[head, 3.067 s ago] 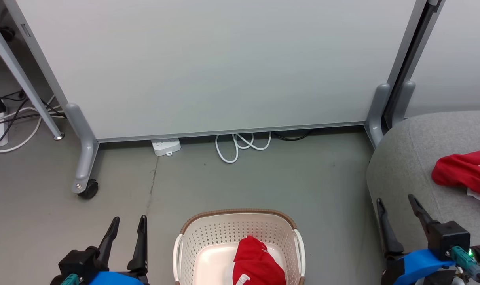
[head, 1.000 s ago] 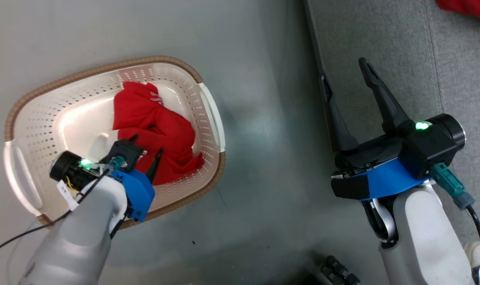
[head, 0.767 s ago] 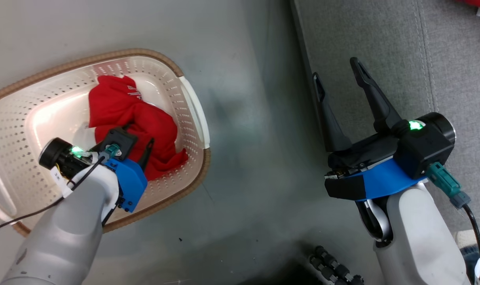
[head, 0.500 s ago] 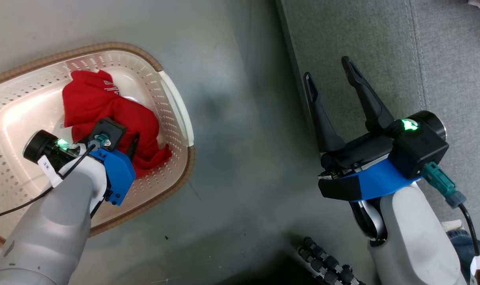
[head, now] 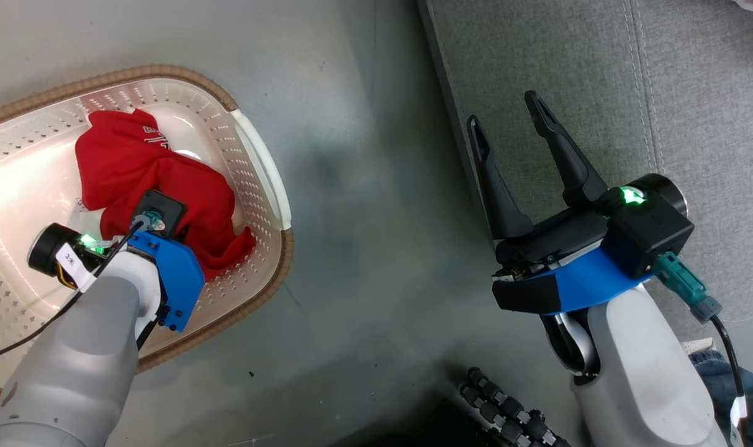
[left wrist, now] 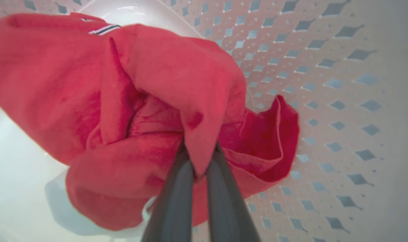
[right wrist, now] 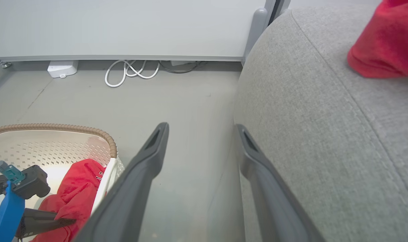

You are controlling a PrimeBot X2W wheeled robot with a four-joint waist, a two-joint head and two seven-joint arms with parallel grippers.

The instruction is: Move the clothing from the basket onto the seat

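Grey floor [head: 364, 217]; basket [head: 252, 180] holds red clothing [left wrist: 177, 67], fold pinched in clamped left gripper [left wrist: 199, 158].

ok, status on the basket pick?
Left gripper shut on red garment, down in basket. Right gripper open, empty, at seat edge, between basket and seat. Other garment on seat.

basket [head: 165, 70] cropped left, seat [head: 537, 56] cropped right

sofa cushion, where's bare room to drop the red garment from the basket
Bare grey sofa cushion runs from its floor-side edge, by the open right gripper, up to the red garment lying at its far side. It is clear there.
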